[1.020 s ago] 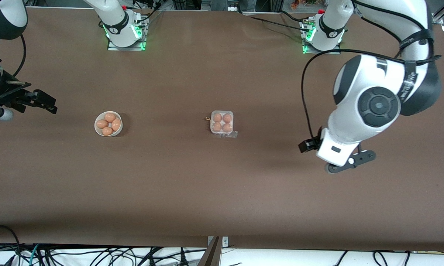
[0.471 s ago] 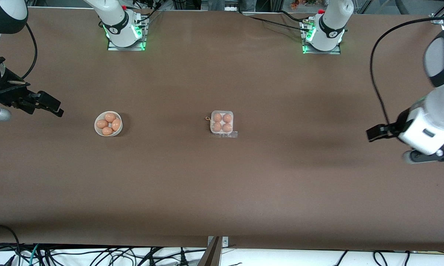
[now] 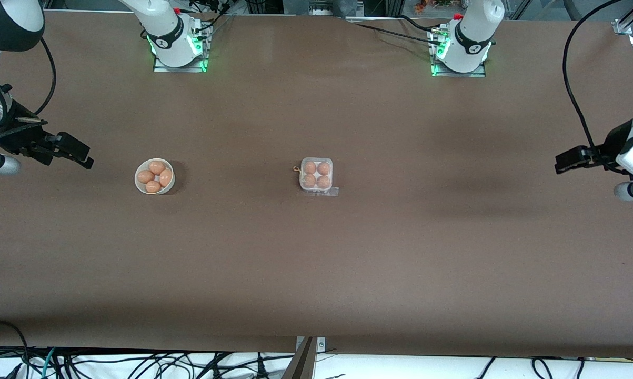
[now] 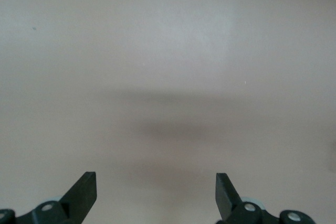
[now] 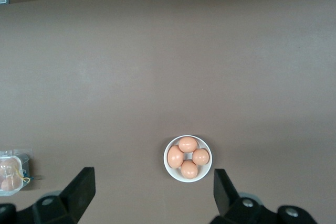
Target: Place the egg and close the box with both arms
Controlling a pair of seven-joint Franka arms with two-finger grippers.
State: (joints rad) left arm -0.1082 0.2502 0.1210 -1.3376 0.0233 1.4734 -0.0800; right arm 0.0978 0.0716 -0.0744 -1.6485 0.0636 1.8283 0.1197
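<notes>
The box [image 3: 317, 176] sits at the middle of the brown counter [image 3: 316, 273], its clear lid down over the tray; all four cells are filled, one orange-brown egg [image 3: 309, 180] in each, and a small tab of plastic sticks out from the edge of the box nearest the front camera; a thin yellowish loop shows at the side of the box toward my right arm's end. At about the same depth, well apart from the box and toward my right arm's end of the counter, stands a round white bowl [image 3: 154, 177] with four more eggs lying in it, touching one another.

My right end effector [image 3: 74, 151] hangs above the counter near the edge at my right arm's end, clear of the bowl; in the right wrist view its two black fingers [image 5: 80, 187] are spread wide with nothing between them, and the bowl [image 5: 188, 158] lies on the counter below, with a corner of the box [image 5: 13, 171] at the edge of that view.

My left end effector [image 3: 571, 160] hangs above the counter at my left arm's end, well apart from the box; in the left wrist view its fingers [image 4: 84, 190] are spread wide and hold nothing, with only bare counter and a soft shadow beneath.

Farthest off, the two arm bases stand along the counter's edge, green lights glowing at their feet.
</notes>
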